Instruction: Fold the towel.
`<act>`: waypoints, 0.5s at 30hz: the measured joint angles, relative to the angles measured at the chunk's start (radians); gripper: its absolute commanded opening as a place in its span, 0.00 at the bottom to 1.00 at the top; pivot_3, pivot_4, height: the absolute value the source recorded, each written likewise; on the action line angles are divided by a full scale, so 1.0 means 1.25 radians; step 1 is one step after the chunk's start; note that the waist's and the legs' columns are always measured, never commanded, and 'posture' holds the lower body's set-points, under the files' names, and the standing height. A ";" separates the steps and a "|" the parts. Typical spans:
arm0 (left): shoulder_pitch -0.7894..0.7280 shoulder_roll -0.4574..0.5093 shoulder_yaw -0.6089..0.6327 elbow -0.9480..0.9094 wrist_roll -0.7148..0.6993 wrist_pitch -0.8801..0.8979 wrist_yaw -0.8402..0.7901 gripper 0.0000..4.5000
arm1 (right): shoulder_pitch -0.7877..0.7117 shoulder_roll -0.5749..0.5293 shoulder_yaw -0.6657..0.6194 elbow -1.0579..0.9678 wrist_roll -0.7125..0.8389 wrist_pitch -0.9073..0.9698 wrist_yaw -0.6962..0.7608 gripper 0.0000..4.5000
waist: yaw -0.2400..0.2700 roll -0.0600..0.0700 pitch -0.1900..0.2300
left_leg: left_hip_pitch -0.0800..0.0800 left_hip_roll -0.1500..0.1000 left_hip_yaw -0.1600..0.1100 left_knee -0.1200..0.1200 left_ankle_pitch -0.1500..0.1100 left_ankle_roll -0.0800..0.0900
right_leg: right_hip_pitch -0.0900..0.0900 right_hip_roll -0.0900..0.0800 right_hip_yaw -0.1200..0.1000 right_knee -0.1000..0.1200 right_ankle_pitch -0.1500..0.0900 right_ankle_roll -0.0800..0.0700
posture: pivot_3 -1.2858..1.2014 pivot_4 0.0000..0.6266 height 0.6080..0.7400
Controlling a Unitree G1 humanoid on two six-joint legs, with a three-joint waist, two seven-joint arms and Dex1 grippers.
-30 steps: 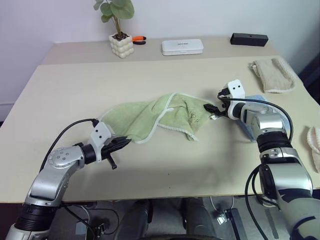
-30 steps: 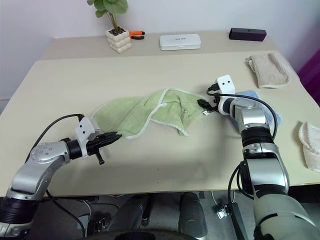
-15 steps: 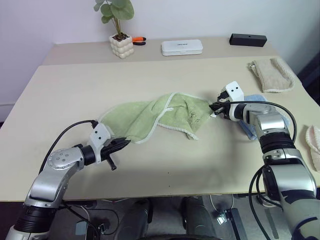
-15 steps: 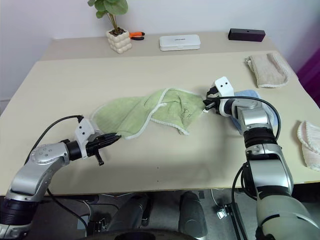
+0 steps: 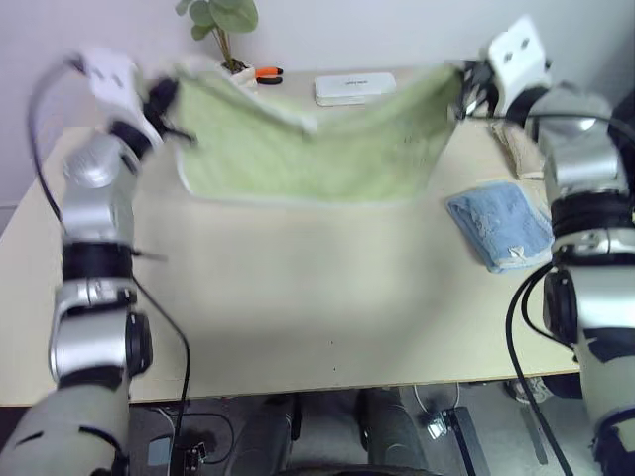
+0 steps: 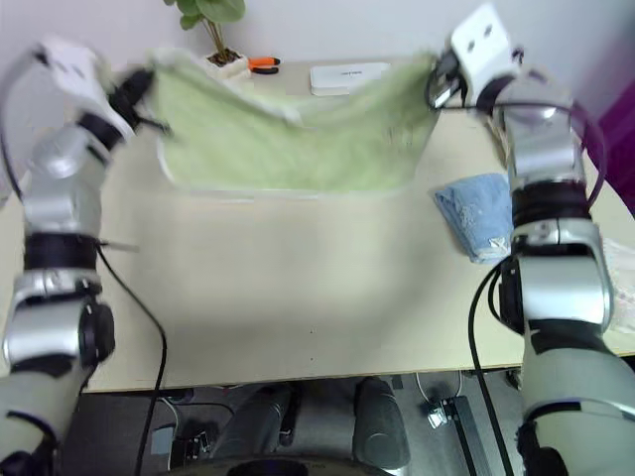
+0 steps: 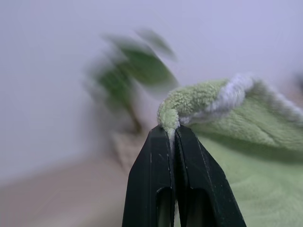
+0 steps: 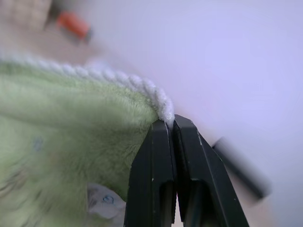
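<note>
**A:** where's the towel (image 5: 317,149) rn? can't tell if it's off the worktop (image 5: 298,297).

**B:** yep, hanging in the air over the far half, stretched btwn both arms. Left tool (image 7: 171,135) clenched on the top left corner, right tool (image 8: 171,124) clenched on the top right corner, right at the whitish hem.

**A:** which way's it run?

**B:** long axis left-right, top edge sagging in the middle, bottom edge hanging just above the worktop. Blue towel (image 5: 496,226) sits near the right side, apart from it.

**A:** how'd it handle?

**B:** imo soft, floppy, light terry, zero stiffness, so it droops wherever unsupported. Corners on the stitched edge look like the best grip; thicker there, less likely to slip.
</note>
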 measured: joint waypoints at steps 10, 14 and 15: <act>0.348 0.076 0.106 -0.107 -0.130 0.052 -0.201 0.00 | 0.402 -0.072 -0.042 -0.478 0.213 0.174 0.261 0.01 | -0.017 0.001 0.000 | -0.005 0.000 0.001 0.003 -0.003 0.004 | -0.005 -0.001 0.000 0.001 0.000 0.002 | 0.52 0.24 1.00; 0.624 0.104 0.123 -0.350 -0.203 0.175 -0.287 0.00 | 0.634 -0.140 -0.068 -0.704 0.319 0.310 0.345 0.01 | -0.010 0.001 0.000 | -0.005 0.000 0.001 0.010 -0.003 0.004 | -0.003 0.000 0.002 0.003 0.000 0.001 | 0.52 0.24 1.00; 0.681 0.118 0.130 -0.392 -0.214 0.200 -0.305 0.00 | 0.680 -0.159 -0.074 -0.736 0.335 0.334 0.361 0.01 | -0.007 0.001 0.000 | -0.004 0.000 0.001 0.010 -0.004 0.006 | -0.002 0.000 0.002 0.003 0.001 0.000 | 0.52 0.24 1.00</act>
